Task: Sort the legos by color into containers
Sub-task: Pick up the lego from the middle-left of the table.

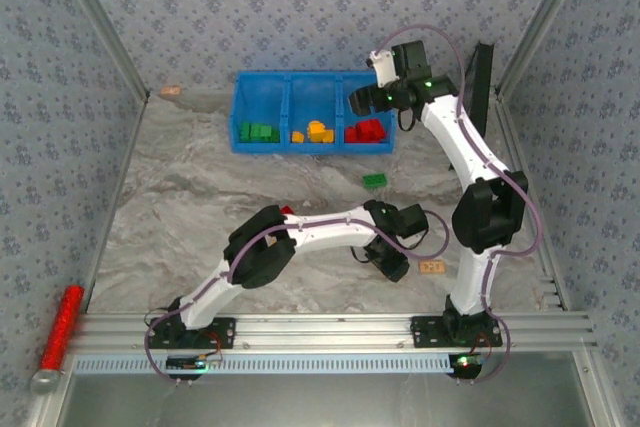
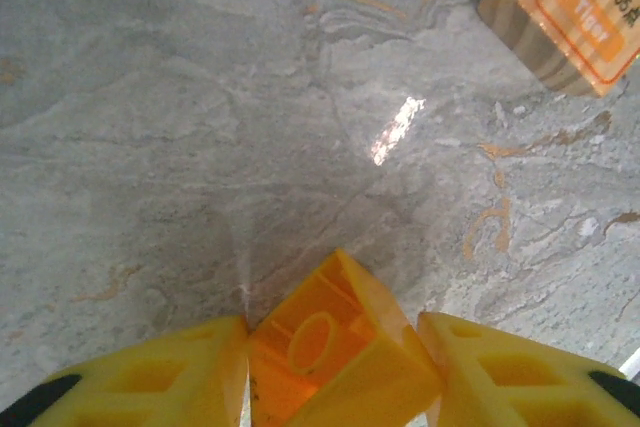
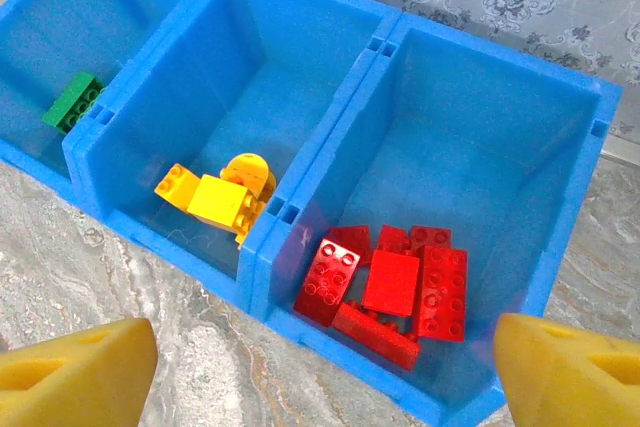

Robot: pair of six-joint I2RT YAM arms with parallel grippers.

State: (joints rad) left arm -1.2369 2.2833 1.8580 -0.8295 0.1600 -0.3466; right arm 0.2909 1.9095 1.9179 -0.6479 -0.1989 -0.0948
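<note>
My left gripper (image 2: 330,332) is closing on an orange-yellow lego (image 2: 335,352), a yellow finger on each side; the lego is tilted with its hollow underside towards the camera, low over the table. That gripper (image 1: 392,259) sits at the front right of the table. The blue containers (image 1: 290,77) stand at the back: green legos (image 1: 258,132) in the left one, orange-yellow legos (image 1: 315,132) in the middle, red legos (image 1: 367,131) in the right. My right gripper (image 3: 322,372) hangs open above the front wall of the red container (image 3: 340,137). One green lego (image 1: 375,180) and one red lego (image 1: 288,211) lie loose on the table.
A wooden tag (image 1: 432,267) with an orange label lies just right of the left gripper. A black panel (image 1: 483,87) leans at the back right. A red glittery cylinder (image 1: 60,327) rests on the front left rail. Walls close the table on three sides.
</note>
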